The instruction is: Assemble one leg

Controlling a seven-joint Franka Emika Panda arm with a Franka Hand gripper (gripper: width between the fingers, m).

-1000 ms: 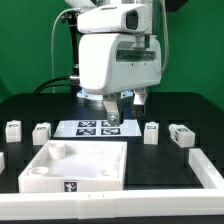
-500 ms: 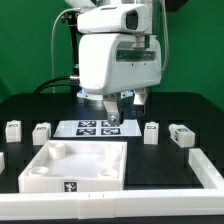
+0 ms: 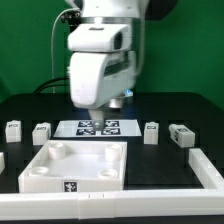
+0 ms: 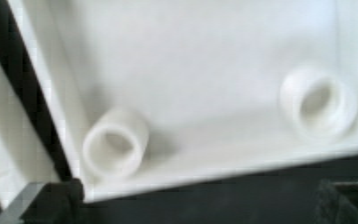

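I have the pincer hanging low over the marker board, toward the back of the black table. In the exterior view a pale grey fingertip shows under the big white wrist housing. The wrist view shows dark fingertips far apart in its lower corners, so the jaws stand open. I can make out nothing held between them.

Four legs stand on the table in a rough row level with the board, all apart from the pincer. To the exterior view's right of the pincer, a leg sits near the board's edge, and a second leg sits farther out the same way. To the exterior view's left of the pincer, a third leg stands near the board's other edge, with a fourth leg beyond it.

The panel lies in front of the pincer, on the camera's side of the board, with its rim up. A round socket shows in one back corner and another socket in the other. A square tag sits on its front wall.

In the wrist view the panel fills most of the picture, blurred, with one socket near a corner and another socket farther along the edge. Dark table shows past that edge.

A white rail lies well off from the pincer, at the exterior view's lower right.
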